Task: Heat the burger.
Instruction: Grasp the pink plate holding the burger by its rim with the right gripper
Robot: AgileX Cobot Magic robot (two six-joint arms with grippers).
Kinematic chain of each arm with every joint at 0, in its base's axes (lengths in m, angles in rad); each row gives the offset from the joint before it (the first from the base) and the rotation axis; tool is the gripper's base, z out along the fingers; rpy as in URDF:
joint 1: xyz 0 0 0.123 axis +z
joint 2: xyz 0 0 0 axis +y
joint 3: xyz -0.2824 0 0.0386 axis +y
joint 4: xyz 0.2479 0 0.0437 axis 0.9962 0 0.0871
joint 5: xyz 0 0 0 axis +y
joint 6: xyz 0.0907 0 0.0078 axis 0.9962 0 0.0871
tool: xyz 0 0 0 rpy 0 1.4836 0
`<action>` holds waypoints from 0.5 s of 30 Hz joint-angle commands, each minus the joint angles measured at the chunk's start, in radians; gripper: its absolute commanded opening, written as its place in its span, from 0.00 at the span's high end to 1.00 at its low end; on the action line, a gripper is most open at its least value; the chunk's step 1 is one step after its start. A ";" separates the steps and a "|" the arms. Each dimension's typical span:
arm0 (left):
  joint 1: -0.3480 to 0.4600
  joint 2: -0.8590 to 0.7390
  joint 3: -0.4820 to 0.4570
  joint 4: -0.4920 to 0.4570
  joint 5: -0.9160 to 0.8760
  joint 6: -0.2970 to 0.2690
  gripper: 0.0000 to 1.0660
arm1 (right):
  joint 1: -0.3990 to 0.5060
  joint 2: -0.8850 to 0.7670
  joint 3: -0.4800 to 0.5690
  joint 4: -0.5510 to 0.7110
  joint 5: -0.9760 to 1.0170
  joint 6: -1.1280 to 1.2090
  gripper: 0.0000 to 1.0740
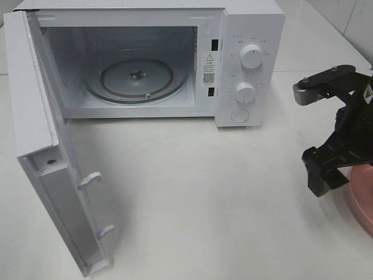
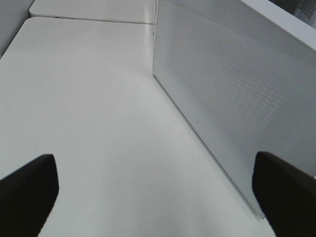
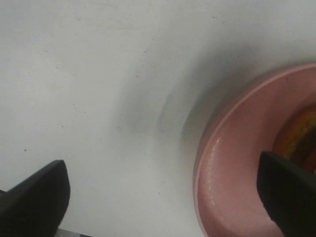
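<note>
white table (image 1: 204, 192) across the whole high view. toward the top of it, a white microwave (image 1: 250, 29), cavity vacant apart from the glass turntable (image 1: 137, 79). door (image 1: 41, 151) swung fully out, running down the left edge to the lower left corner. at the right edge, a little below centre, a slice of the pink plate (image 1: 362, 201), mostly cut off by the frame. on that plate, caught only by the right wrist camera, a sliver of the burger (image 3: 300, 129): orange-brown bun, well inside the rim, partly behind one dark fingertip (image 3: 291, 192), and well apart from the oven. reads as the pick-up step, with the oven ready and the food yet to be fetched. calls next for centring over the plate, coming down around the bun or onto the rim, closing gently, then carrying level across the table to the turntable without clipping the door; after that, shutting the door and turning a knob (image 1: 252, 56). as for the right gripper (image 3: 160, 200): poised at the right edge of the high view, angled down, one fingertip over the plate and the other over bare table, jaws spread wide, gripping nothing. as for the left gripper (image 2: 157, 195): absent from the high view; by its own camera, low beside the meshed face of the door, jaws equally wide and empty.
</note>
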 commanded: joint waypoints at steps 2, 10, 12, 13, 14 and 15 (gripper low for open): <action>0.000 -0.015 0.002 -0.007 -0.013 -0.004 0.06 | -0.067 -0.004 -0.005 -0.007 0.008 0.020 0.07; 0.000 -0.015 0.002 -0.007 -0.013 -0.004 0.06 | -0.145 0.060 -0.005 -0.006 -0.012 0.053 0.09; 0.000 -0.015 0.002 -0.007 -0.013 -0.004 0.06 | -0.153 0.070 -0.005 -0.006 -0.022 0.056 0.09; 0.000 -0.015 0.002 -0.007 -0.013 -0.004 0.06 | -0.164 0.088 -0.004 -0.005 -0.036 0.061 0.10; 0.000 -0.015 0.002 -0.007 -0.013 -0.004 0.06 | -0.164 0.088 -0.004 -0.005 -0.036 0.061 0.10; 0.000 -0.015 0.002 -0.007 -0.013 -0.004 0.06 | -0.168 0.097 -0.004 -0.005 -0.043 0.064 0.10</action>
